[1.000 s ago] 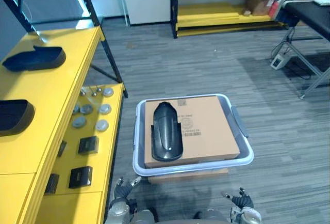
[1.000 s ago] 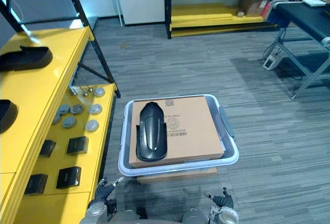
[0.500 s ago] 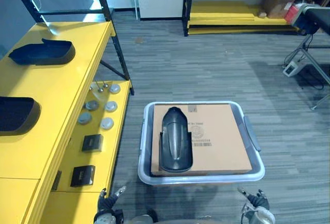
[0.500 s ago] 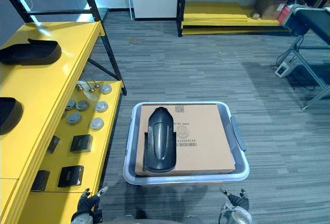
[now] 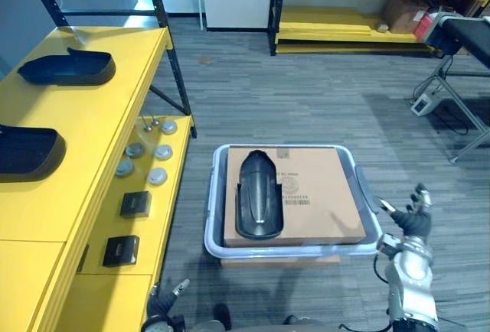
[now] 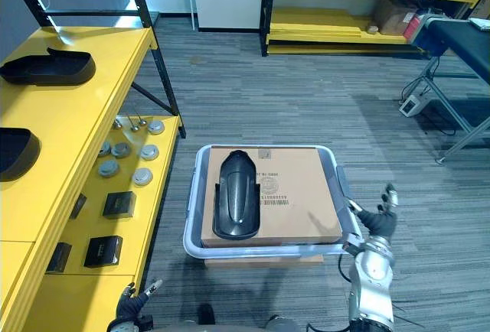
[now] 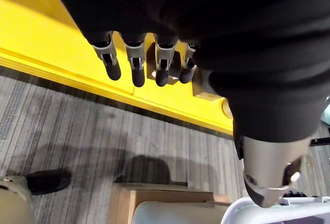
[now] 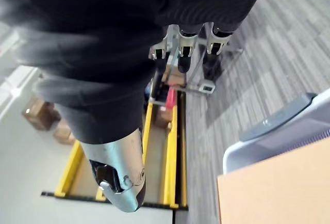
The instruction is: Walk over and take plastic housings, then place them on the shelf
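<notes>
Both empty and loose-fingered, my left hand (image 5: 161, 304) and right hand (image 5: 412, 223) should cup the black housing (image 5: 256, 194) by its long sides and lift it level.

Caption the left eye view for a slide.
Open right hand beside a bin; black housing lies on its cardboard box.

**My tally of what lies before me**

I count three black plastic housings (image 5: 256, 206): one at six o'clock, and two between nine and ten o'clock on the yellow shelf (image 5: 92, 118). There are several cardboard boxes (image 5: 321, 202) and one grey bin (image 5: 213, 217). Six round silver discs (image 5: 157, 176) lie at nine o'clock. Four small black boxes (image 6: 119, 203) sit at eight o'clock, two of them partly hidden.
</notes>
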{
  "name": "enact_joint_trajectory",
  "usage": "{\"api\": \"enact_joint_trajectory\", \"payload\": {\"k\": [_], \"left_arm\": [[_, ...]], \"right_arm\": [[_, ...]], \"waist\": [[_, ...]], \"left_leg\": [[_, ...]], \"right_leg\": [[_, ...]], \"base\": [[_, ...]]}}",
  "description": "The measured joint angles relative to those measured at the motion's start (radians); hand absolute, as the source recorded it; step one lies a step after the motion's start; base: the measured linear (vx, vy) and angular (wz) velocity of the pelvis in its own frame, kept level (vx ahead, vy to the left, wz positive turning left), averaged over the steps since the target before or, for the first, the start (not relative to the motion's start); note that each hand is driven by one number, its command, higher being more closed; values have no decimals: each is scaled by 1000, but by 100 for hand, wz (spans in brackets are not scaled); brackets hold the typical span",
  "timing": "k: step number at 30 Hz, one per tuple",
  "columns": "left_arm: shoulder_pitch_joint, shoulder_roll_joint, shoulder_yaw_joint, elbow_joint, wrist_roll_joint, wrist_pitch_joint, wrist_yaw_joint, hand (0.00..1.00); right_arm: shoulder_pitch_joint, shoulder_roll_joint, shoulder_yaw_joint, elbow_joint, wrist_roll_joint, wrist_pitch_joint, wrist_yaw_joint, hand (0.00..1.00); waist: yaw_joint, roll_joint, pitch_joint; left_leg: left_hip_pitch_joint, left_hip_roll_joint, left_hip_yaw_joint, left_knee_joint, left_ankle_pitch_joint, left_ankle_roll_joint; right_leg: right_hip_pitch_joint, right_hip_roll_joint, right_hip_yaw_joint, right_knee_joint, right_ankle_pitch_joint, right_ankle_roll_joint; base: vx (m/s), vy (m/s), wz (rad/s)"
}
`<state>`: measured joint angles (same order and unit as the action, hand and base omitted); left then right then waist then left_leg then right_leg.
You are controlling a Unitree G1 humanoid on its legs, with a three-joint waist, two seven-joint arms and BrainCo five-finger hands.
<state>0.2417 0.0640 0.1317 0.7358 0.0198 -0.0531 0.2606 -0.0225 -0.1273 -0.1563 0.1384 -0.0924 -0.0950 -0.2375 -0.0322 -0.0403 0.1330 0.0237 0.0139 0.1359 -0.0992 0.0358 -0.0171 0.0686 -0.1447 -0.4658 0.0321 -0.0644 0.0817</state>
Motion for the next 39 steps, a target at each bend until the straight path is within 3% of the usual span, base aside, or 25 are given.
{"api": "enact_joint_trajectory", "payload": {"k": [7,10,15,20,21,26,30,39], "left_arm": [[-39,0,-20,-6,31,-1,1,0],[-55,1,-22,-35,31,-2,2,0],[-89,-1,-63,-68,31,-3,6,0],[-109,0,-77,-73,31,-2,23,0],[-112,0,-87,-76,31,-2,27,0],[-135,0,-103,-74,30,-1,34,0],[-147,1,-103,-71,30,-1,48,0],[-159,1,-130,-49,30,0,47,0]], "right_arm": [[-184,2,53,240,-118,73,-4,0],[-273,10,56,339,-156,103,-16,0],[-374,39,29,500,-217,154,-53,0],[-462,58,8,595,-308,197,-91,0],[-475,58,8,597,-322,207,-92,100],[-517,55,7,628,-432,237,-109,100],[-525,45,8,636,-448,258,-107,100],[-497,51,12,662,-445,256,-71,100]], "waist": [[51,15,27],[59,18,66],[102,15,127],[102,11,172],[102,13,179],[103,13,189],[104,13,190],[101,10,188]], "left_leg": [[-61,-16,-71,10,34,25],[-85,-23,-102,28,34,25],[-126,-34,-136,68,34,25],[-134,-33,-159,84,33,25],[-135,-32,-159,84,33,25],[-155,-30,-156,79,33,24],[-151,-32,-142,72,36,21],[-124,-32,-120,27,61,18]], "right_leg": [[-19,0,-63,0,9,1],[-18,-4,-84,-1,9,1],[-17,-16,-110,0,9,1],[-7,-15,-113,7,9,1],[-8,-16,-112,7,9,1],[-40,-18,-100,16,9,1],[-44,-22,-84,17,7,3],[-49,-26,-69,20,7,3]], "base": [[90,-6,33],[68,7,31],[43,10,28],[-5,8,17],[-49,11,-3],[-69,30,-7],[-74,36,-9],[16,6,-5]]}}
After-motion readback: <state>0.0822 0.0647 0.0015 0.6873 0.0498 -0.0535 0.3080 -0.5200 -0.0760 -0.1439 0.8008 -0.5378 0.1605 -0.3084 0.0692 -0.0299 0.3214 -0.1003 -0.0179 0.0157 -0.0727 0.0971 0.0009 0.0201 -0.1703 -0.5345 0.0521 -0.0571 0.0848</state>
